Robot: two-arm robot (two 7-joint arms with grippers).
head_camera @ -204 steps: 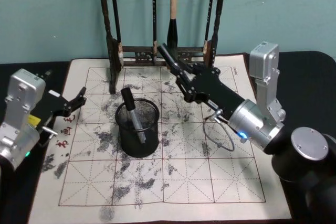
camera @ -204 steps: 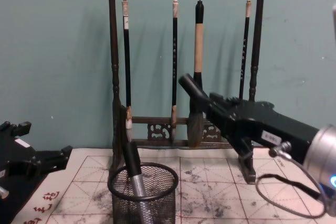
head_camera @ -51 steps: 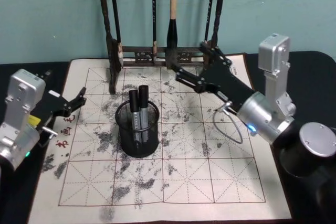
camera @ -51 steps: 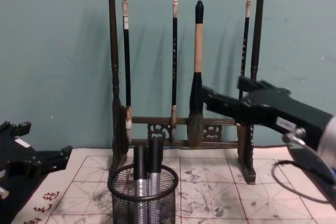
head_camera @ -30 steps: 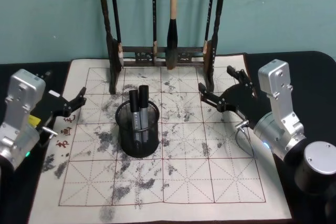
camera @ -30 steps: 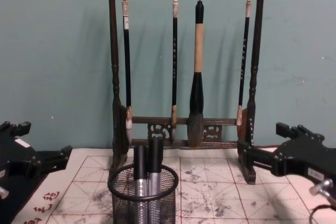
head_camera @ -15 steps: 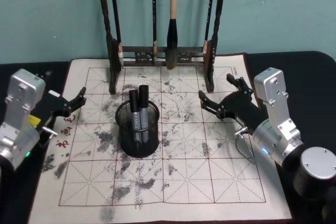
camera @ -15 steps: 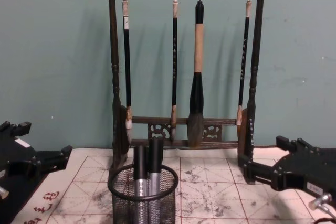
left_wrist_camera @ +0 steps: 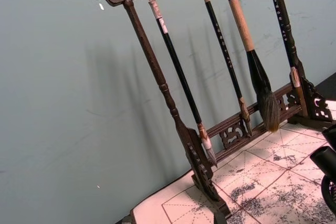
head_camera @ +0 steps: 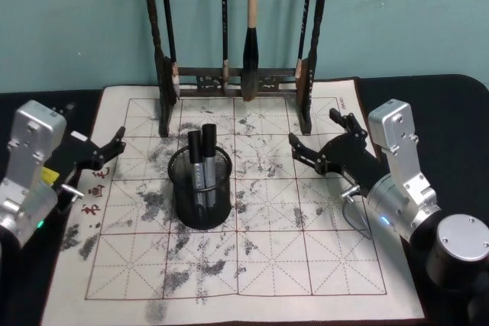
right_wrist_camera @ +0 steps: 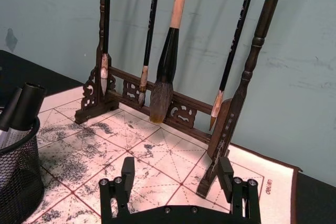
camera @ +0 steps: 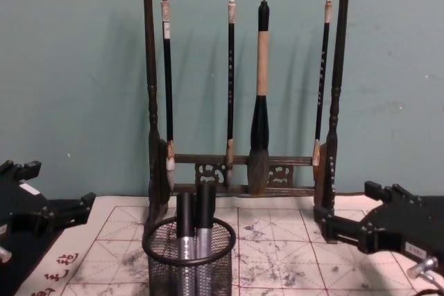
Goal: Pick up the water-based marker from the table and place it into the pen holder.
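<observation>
Black wire-mesh round pen holder (head_camera: 200, 188) is standing on the off-white felt mat with two grey black-capped markers (head_camera: 202, 164) upright inside. I am holding my right claw (head_camera: 325, 145) open and empty beside it; placing looks finished, so staying still comes next. My left claw (head_camera: 103, 152) is idling open at the table's (head_camera: 458, 112) left edge.

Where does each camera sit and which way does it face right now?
Head: high, looking down at the off-white felt mat, both grippers, left and right.
Chest: low, facing the tall dark wooden brush rack.
Left wrist: toward the rack.
Right wrist: over its own open jaws, toward the rack.
Head and chest share the round black wire-mesh pen holder holding two markers.
</observation>
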